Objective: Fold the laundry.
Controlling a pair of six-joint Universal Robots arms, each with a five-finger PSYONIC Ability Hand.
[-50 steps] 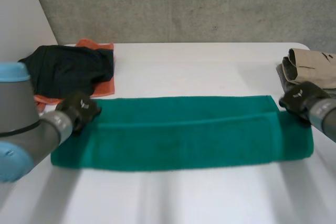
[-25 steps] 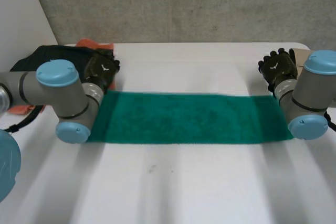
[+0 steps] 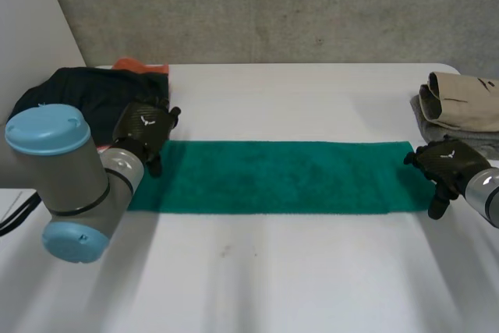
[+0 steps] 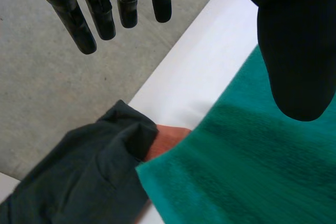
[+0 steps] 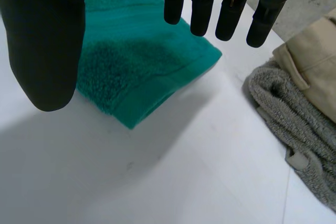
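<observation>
A green towel (image 3: 277, 176) lies folded into a long narrow strip across the middle of the white table. My left hand (image 3: 146, 132) hovers over the towel's left end, fingers straight and apart from the thumb (image 4: 294, 51), holding nothing. The towel's left end (image 4: 247, 166) lies under that palm. My right hand (image 3: 443, 163) is at the towel's right end, open too, its fingers (image 5: 226, 3) spread above the end corner (image 5: 142, 82) without touching it.
A dark garment (image 3: 93, 95) lies on an orange cloth (image 3: 136, 64) at the back left, close to the towel's left end (image 4: 79, 177). A beige garment (image 3: 464, 99) on a grey towel (image 5: 294, 124) is stacked at the right edge.
The towel has gone from a wider fold to a narrow strip. Both hands let go of it, reached to the far edge, then drew back to the towel's ends.
</observation>
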